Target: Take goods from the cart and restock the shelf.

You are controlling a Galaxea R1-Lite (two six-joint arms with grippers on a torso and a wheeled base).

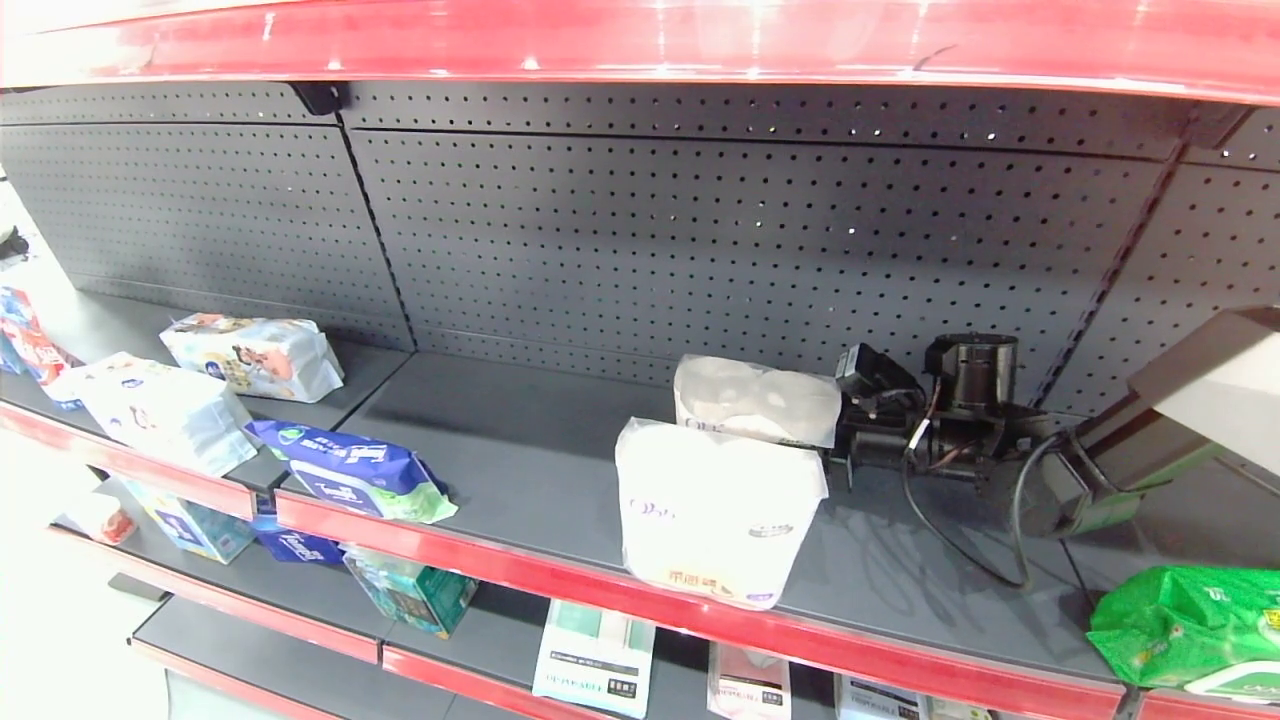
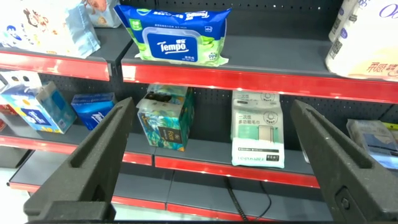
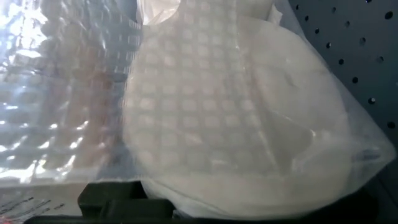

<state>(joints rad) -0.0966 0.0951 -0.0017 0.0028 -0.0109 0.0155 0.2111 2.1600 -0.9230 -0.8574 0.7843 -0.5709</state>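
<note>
On shelf (image 1: 520, 450): front pack (image 1: 715, 505), rear pack (image 1: 755, 398), right pincer (image 1: 846, 425) perhaps against latter.

The green pack (image 1: 1190, 625) is cut off by the lower right edge. The front roll pack (image 1: 712, 510) hides the lower part of the rear pack (image 1: 757, 398).
</note>
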